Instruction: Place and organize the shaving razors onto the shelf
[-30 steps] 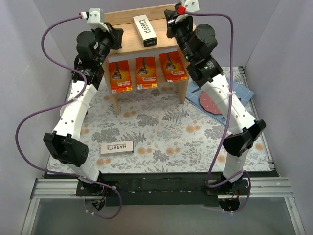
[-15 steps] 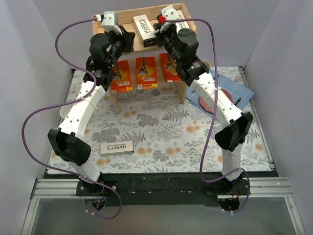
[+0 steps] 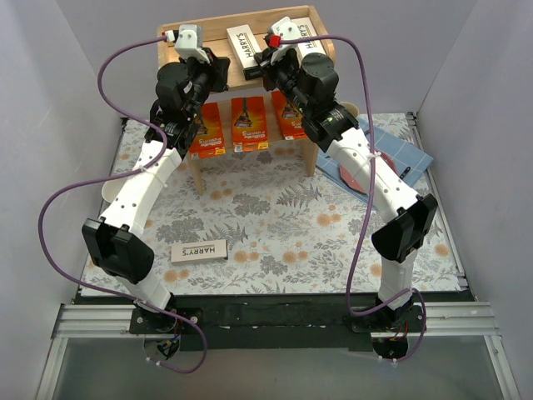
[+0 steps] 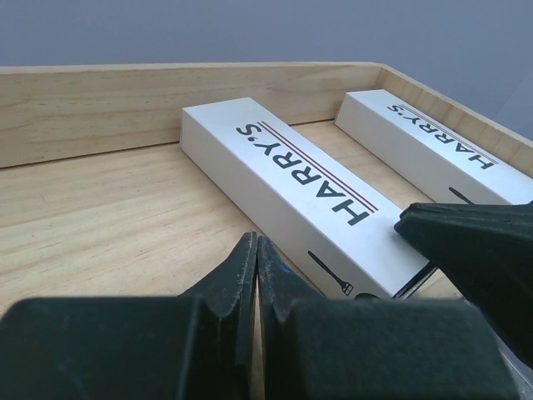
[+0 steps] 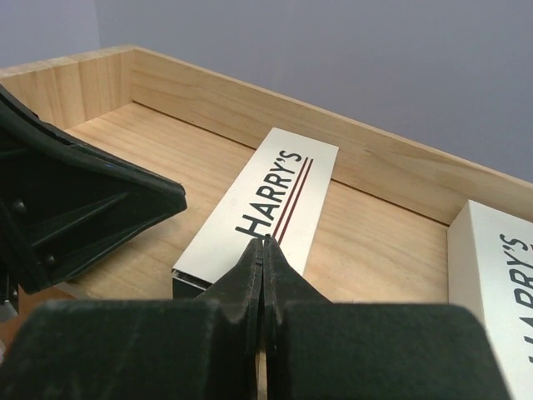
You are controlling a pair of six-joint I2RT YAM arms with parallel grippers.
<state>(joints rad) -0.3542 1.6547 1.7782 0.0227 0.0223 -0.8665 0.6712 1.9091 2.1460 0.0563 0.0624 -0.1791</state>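
Pressed together and empty, the left pincer (image 4: 256, 242) and right pincer (image 5: 263, 243) flank the near end of a HARRY'S box (image 3: 246, 46) atop the shelf (image 3: 208, 29), perhaps touching it. A second HARRY'S box (image 4: 425, 150) lies at its 3 o'clock, orange razor packs (image 3: 248, 123) stand below, and a third HARRY'S box (image 3: 200, 251) lies at the desk's (image 3: 275, 225) 7 o'clock.

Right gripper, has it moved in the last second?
Yes. The right gripper, jaws shut, has swung left along the shelf, from its right rear corner to the near end of the middle white box.
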